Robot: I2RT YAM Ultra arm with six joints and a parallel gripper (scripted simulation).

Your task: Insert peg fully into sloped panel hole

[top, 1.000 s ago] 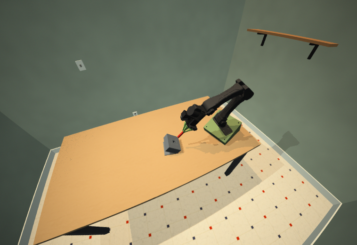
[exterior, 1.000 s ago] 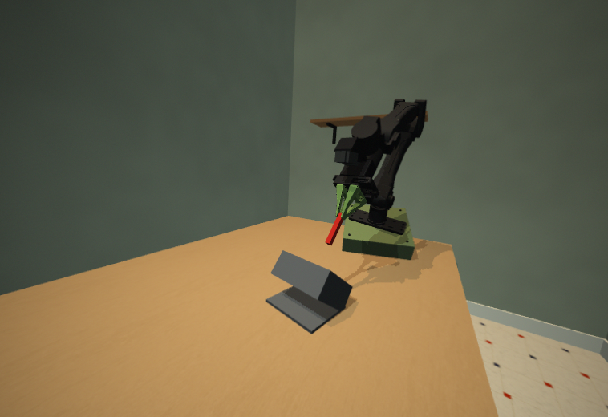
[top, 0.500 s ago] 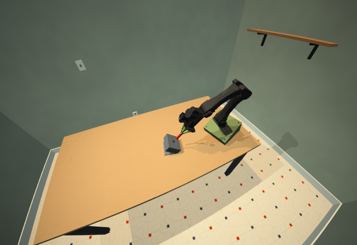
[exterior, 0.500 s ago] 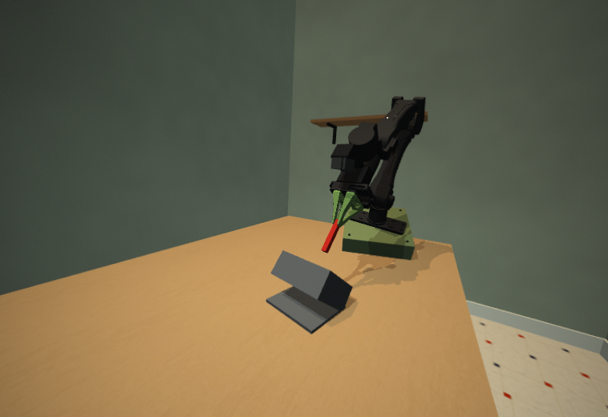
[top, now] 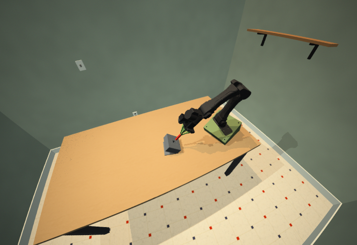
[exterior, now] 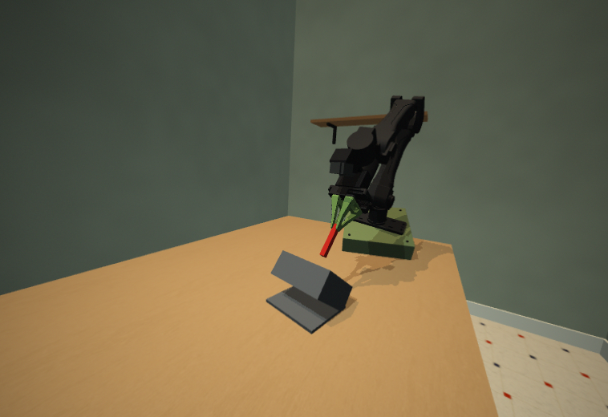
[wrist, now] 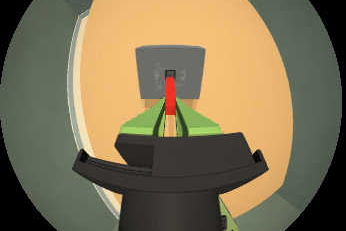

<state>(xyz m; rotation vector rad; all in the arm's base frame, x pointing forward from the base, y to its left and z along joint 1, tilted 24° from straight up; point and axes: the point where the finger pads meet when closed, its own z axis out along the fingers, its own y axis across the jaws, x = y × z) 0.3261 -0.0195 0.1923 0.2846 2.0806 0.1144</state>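
The pincer [exterior: 334,227] is clamped on the upper end of the red peg [exterior: 329,242], holding it slanted down toward the grey sloped panel [exterior: 298,276] on the tabletop [exterior: 167,319], most likely so that its axis meets the tilted face squarely rather than straight down. In the wrist view the peg's [wrist: 171,95] free tip points at the small dark hole [wrist: 171,73] in the panel, yet in the exterior view it hangs above the block, not yet entered. The peg is a slim, straight, bright red bar, most of it showing beyond the green fingers [exterior: 349,212].
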